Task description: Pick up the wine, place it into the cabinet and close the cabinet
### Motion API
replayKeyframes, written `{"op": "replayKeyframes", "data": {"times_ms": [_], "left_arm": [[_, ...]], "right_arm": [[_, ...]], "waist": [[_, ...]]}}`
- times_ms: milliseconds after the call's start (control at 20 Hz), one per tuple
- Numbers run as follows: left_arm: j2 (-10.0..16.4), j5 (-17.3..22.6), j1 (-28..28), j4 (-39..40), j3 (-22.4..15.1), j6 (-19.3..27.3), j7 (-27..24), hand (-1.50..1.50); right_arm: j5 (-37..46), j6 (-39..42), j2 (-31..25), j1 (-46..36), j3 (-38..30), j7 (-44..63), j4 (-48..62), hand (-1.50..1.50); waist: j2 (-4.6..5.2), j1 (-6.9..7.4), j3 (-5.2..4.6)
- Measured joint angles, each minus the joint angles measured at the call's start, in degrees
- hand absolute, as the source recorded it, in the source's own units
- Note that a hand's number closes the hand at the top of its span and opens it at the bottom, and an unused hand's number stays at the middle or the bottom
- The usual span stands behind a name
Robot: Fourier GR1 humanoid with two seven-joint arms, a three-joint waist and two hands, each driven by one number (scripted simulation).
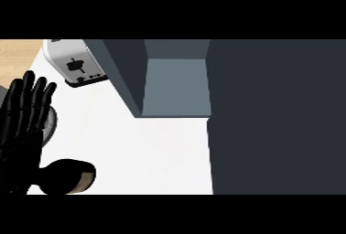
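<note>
Left hand [27, 114] rests open, fingers straight, at left edge. Right hand out of view. We see the wine; cabinet [175, 87] open. Risk: door [277, 119] blocks view, blind grasp could tip it.

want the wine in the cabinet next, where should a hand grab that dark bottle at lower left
Probably round the dark rounded body of the wine bottle, from the left: the open left hand is beside it, and its curved sides suit wrapping fingers. Part of the neck shows.
</note>
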Motion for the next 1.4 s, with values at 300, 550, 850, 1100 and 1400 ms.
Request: {"op": "replayKeyframes", "data": {"times_ms": [300, 550, 850, 1100, 1400], "left_arm": [[-1.33, -0.91, 9.74, -7.15, -3.42, -0.97, -0.91, -1.50], [-5.40, 5.68, 18.22, -12.49, -11.13, 0.02, 4.15, -1.50], [-6.78, 2.76, 25.41, -20.68, -21.64, 3.82, 8.58, -1.50], [-7.07, 0.09, 26.48, -21.93, -29.18, 8.29, 11.91, -1.50], [-6.71, -1.38, 25.60, -22.36, -33.35, 12.69, 14.57, -1.50]], "right_arm": [[-3.73, 4.57, -1.11, 6.75, 0.24, -0.64, -4.10, -1.50], [-8.99, 10.70, -3.41, 10.79, 4.16, 3.87, -6.55, -1.50], [-14.69, 12.19, -5.47, 12.64, 4.27, 12.33, -14.43, -1.50], [-15.77, 12.52, -6.20, 11.62, 3.37, 15.88, -15.90, -1.50], [-15.92, 11.73, -6.03, 9.92, 3.22, 18.63, -16.37, -1.50]], "waist": [[-1.31, 0.68, 1.22], [-1.73, 1.17, 1.45], [-1.69, 1.00, 1.54], [-1.63, 0.88, 1.57], [-1.68, 0.90, 1.59]]}}
